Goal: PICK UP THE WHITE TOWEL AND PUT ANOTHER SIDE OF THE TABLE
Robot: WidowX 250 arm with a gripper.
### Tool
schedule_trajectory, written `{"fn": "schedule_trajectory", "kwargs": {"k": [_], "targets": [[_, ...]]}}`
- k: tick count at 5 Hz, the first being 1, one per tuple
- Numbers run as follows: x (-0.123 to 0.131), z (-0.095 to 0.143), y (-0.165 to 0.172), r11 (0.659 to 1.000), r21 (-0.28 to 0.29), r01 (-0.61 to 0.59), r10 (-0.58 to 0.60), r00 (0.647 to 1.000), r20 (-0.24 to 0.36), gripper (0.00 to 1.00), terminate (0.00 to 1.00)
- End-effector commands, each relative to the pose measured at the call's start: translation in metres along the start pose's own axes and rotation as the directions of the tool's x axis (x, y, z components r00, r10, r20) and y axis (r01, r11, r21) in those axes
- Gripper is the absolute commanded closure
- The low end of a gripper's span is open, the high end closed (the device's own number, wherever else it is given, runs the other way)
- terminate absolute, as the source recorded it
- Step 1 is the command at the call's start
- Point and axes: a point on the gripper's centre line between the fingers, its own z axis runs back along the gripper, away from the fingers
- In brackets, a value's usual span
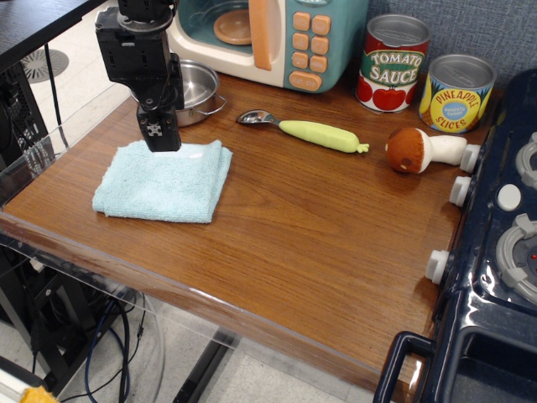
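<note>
The white towel (pixel 164 180), a pale light-blue folded terry cloth, lies flat on the brown wood-grain table (pixel 319 227) near its left front corner. My gripper (pixel 159 134) hangs just above the towel's back edge, in front of the steel pot (pixel 193 88). Its fingers look pressed together and hold nothing. The towel is free of the gripper.
A toy microwave (pixel 268 34) stands at the back. A spoon with a green handle (pixel 315 133), a tomato sauce can (pixel 393 63), a pineapple can (pixel 457 92) and a toy mushroom (pixel 419 149) lie to the right. The dark-blue toy stove (pixel 495 277) borders the right edge.
</note>
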Motion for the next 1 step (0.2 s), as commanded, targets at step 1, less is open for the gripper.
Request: {"fn": "schedule_trajectory", "kwargs": {"k": [1], "targets": [[0.0031,0.0212,0.0076,0.998,-0.062,-0.001,0.000,1.000,-0.012,0.00,1.00]]}}
